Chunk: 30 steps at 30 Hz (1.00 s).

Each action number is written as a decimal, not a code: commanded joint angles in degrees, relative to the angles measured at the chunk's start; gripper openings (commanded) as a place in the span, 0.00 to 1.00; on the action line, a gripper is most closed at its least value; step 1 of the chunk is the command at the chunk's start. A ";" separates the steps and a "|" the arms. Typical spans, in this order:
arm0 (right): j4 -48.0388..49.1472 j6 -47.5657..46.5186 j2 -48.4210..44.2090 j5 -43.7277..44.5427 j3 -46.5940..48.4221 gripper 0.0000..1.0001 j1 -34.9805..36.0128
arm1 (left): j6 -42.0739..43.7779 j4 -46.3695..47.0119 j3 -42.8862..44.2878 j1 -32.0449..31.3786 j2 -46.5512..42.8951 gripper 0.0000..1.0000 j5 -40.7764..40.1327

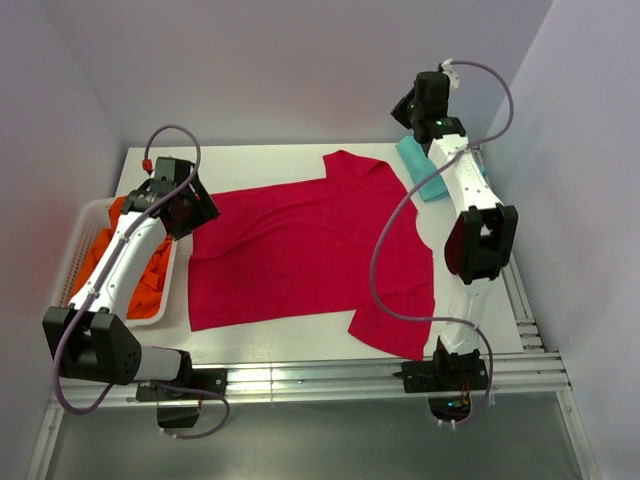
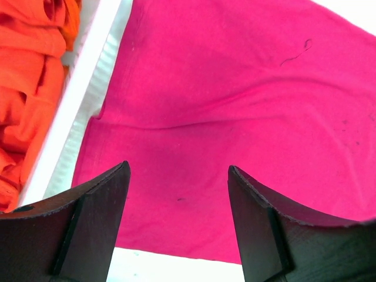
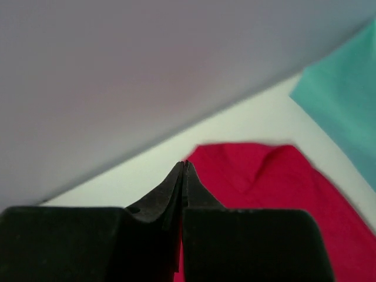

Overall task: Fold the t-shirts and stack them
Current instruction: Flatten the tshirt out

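The crimson-red t-shirt [image 1: 300, 250] lies spread open and nearly flat in the middle of the white table [image 1: 260, 160], with only some soft wrinkles, and its hem is turned to the white basket [image 1: 75, 240] holding orange garments [image 1: 100, 250]. A folded teal-green t-shirt [image 1: 420, 170] lies at the far right corner. The left gripper [image 2: 176, 170] hangs over the red cloth with its jaws spread and empty. The right gripper [image 3: 185, 164] is clenched on nothing.
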 commanded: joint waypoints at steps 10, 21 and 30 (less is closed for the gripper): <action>-20.09 -2.27 23.06 -8.42 12.64 0.40 -0.65 | -4.02 0.76 -4.88 -0.06 -4.99 0.73 2.62; -15.52 0.98 26.77 -9.92 15.38 0.50 -0.65 | -4.90 -4.69 -8.66 -0.14 -13.17 0.73 -0.10; -14.03 2.47 28.52 -9.74 15.37 0.50 -0.39 | -5.69 -6.81 -10.24 -0.15 -17.04 0.74 -0.81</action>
